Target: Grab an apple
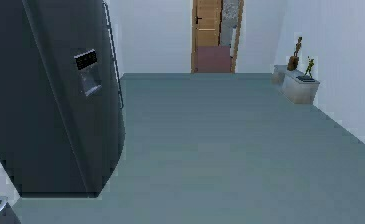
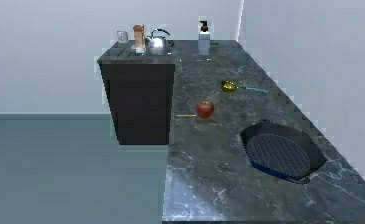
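The red apple (image 2: 205,108) sits on the dark countertop (image 2: 215,188), at ten o'clock from the pan (image 2: 280,150), a yellow tool (image 2: 229,86) at its one o'clock. I cannot tell the jaws' state.

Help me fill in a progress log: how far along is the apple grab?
Done: the counter carrying the apple lies on the arm's side, so the approach looks finished. Under way: probably lining up, since the apple rests on the countertop between a small yellow object and a dark pan. Left: reaching out, gripping the apple and lifting it clear.
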